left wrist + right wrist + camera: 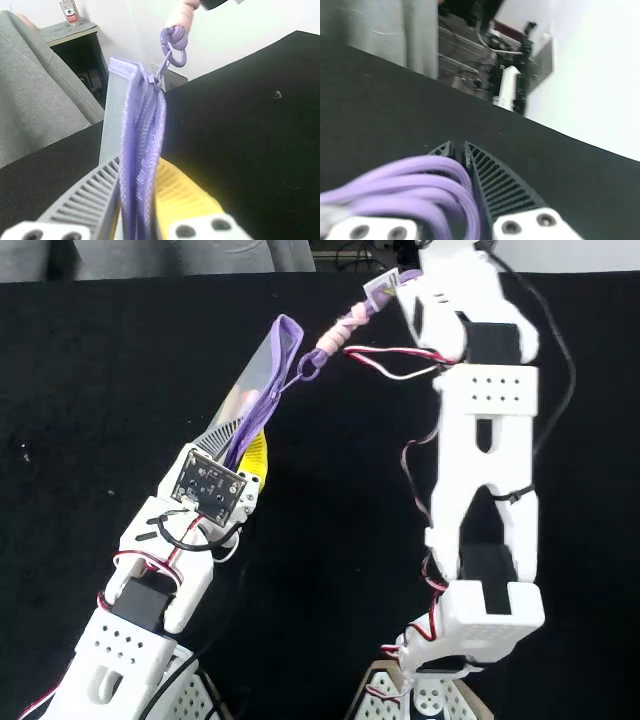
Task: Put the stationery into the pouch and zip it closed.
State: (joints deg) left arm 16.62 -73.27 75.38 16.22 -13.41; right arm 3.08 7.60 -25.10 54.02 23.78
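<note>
Above the black surface [100,390], the left gripper [243,445] is clamping the pouch [262,380] by its near end. Its long axis is slanting away toward the right gripper [385,285], which is pinching the zipper pull cord [335,335] at the pouch's far corner.

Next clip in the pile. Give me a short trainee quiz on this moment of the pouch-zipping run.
1. True or false: the left gripper is clamped on the pouch.
2. What does the right gripper hold? A) a pen B) the purple cord C) nothing
3. Fill in: the cord joins the pouch through a purple ____.
Key: 1 true; 2 B; 3 clasp.
</note>
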